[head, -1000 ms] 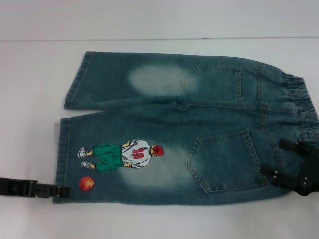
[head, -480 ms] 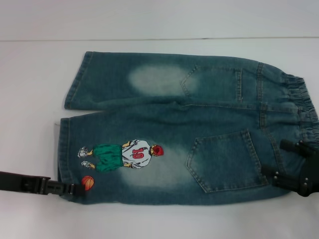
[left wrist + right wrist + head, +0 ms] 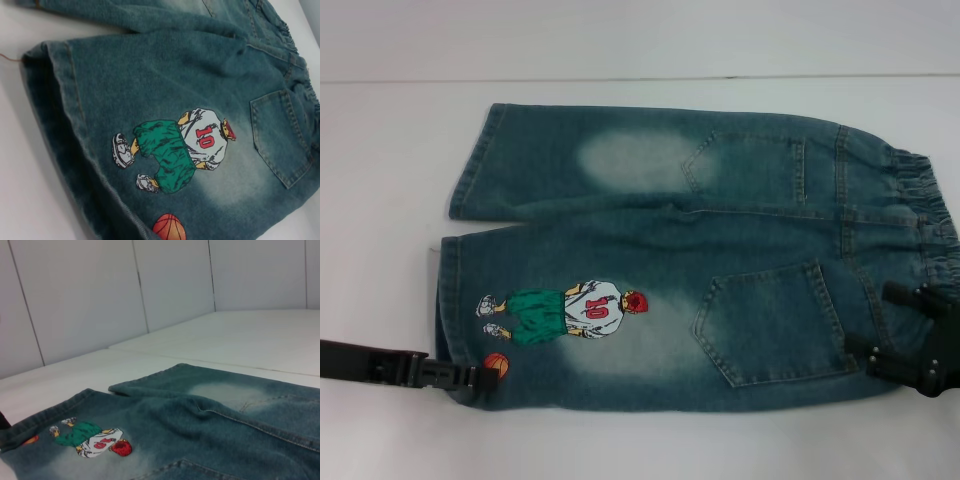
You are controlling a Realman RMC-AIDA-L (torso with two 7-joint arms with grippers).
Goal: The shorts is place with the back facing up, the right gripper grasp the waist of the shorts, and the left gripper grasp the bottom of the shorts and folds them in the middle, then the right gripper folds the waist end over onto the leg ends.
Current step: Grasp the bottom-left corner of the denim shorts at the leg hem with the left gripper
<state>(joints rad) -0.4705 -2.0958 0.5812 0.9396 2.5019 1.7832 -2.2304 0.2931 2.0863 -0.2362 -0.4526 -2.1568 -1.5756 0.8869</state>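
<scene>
The denim shorts [image 3: 670, 270] lie flat with the back pockets up, the elastic waist [image 3: 932, 215] to the right and the leg hems [image 3: 448, 300] to the left. My left gripper [image 3: 485, 373] reaches in from the left at the near leg's bottom corner, lying over the hem and part of the basketball patch [image 3: 498, 364]. My right gripper [image 3: 869, 320] is open over the near end of the waist, with one finger beside the pocket and one nearer the waistband. The left wrist view shows the player patch [image 3: 180, 147] and basketball patch [image 3: 169, 227] close up. The right wrist view looks along the shorts [image 3: 210, 420].
The shorts rest on a white table [image 3: 380, 200] whose far edge [image 3: 640, 78] meets a white wall. A loose thread [image 3: 10, 56] trails from the near hem. White wall panels [image 3: 100, 300] stand behind the table in the right wrist view.
My left gripper has slid to the right, further over the hem's corner, and now covers part of the basketball patch. The right gripper has barely moved.
</scene>
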